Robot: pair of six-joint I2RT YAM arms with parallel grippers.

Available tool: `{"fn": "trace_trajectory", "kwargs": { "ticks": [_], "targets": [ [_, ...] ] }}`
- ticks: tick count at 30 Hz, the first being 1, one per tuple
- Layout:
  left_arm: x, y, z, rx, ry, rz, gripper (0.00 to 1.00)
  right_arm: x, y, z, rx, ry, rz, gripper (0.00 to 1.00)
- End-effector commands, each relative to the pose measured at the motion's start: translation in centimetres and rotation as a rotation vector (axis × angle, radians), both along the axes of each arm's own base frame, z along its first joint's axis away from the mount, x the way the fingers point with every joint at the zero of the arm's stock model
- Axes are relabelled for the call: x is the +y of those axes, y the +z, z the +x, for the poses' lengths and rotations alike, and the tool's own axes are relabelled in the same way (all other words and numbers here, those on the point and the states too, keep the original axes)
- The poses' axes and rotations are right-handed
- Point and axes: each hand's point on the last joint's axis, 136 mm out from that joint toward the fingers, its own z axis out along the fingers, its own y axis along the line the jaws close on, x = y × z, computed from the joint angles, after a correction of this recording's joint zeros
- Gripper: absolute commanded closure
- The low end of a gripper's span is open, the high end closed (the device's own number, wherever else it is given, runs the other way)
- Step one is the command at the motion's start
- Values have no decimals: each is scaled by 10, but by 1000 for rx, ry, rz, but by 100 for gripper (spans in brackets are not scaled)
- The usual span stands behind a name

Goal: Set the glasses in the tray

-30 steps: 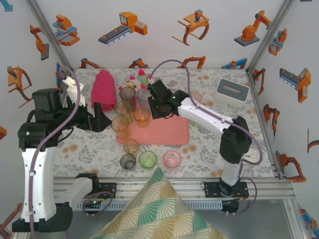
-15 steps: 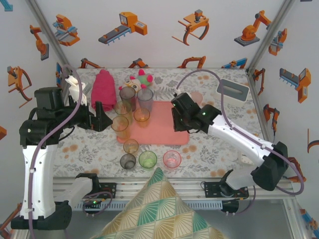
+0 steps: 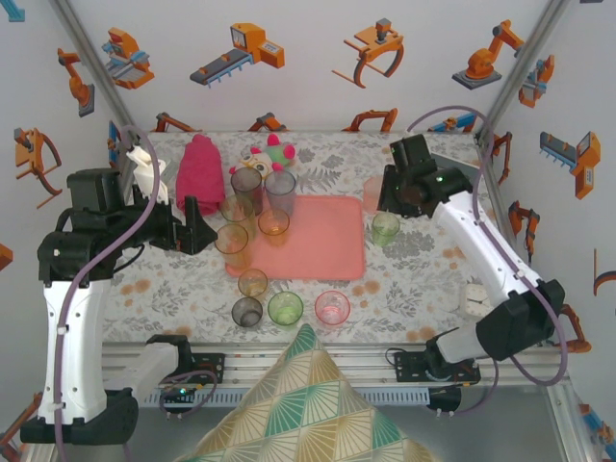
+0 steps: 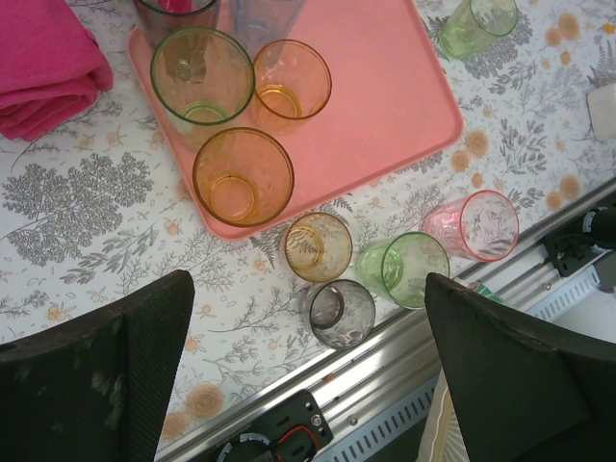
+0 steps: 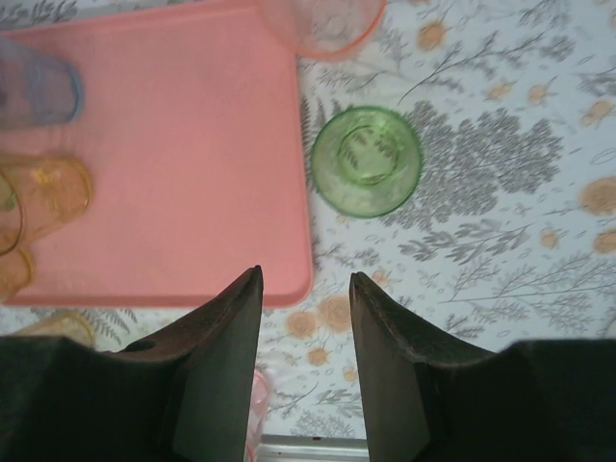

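While none of the glasses (image 4: pixel 243 176) is under load at this moment, their build can be assessed. They are small translucent tumblers, seemingly thin-walled, and are judged light, rigid, smooth-sided and breakable if knocked together or dropped. Recommended hold: across the body just below the rim, or one finger inside and one outside the wall. Pressure should be moderate, since a slick wall may slide out of a hard pinch.

Position of items. Tray (image 3: pixel 322 252) lies mid-worktop (image 3: pixel 414 279). Five glasses stand crowded at its left end. Six stand outside it:
- Small amber glass (image 3: pixel 252 282), grey glass (image 3: pixel 246 311), front green glass (image 3: pixel 285 307) and pink glass (image 3: pixel 331 307) are clustered near the tray's front edge.
- Right-hand green glass (image 5: pixel 366 161) is upright, just beside the tray's right edge.
- Pale pink glass (image 5: pixel 322 24) is at the far right corner; contact with the rim cannot be determined.

Right tool (image 5: pixel 303 308): fingers partly spread, nothing between them, touching nothing. It is poised above the tray's right edge, with the right-hand green glass ahead and slightly to one side.

Left tool (image 4: pixel 308 289): fingers at full spread, empty, above the worktop left of the tray, with the front cluster in its sight.
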Motion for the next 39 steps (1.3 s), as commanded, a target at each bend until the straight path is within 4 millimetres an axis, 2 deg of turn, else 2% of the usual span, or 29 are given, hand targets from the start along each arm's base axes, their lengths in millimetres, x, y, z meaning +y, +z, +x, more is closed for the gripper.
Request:
{"fn": "trace_trajectory", "kwargs": {
  "ticks": [1,4,10,17,22,32,39],
  "targets": [
    [-1,9,-5,-43,-14,4,3,-9,-8,18,32,27,-61,58],
    [-2,10,-6,-42,-17,0,3,-13,-14,40,37,21,-57,60],
    [-2,10,-3,-27,-9,-15,3,-16,-12,82,-22,4,-54,60],
    [0,11,-2,-32,1,-18,3,-24,-24,112,-13,2,-43,61],
    [1,13,-2,-32,4,-26,3,-34,-32,121,10,-14,-48,61],
    [1,12,-2,-27,8,-35,3,-28,-57,134,77,35,-40,56],
    [1,11,-3,-26,7,-37,3,-28,-70,136,108,33,-45,54]
  ]
}}
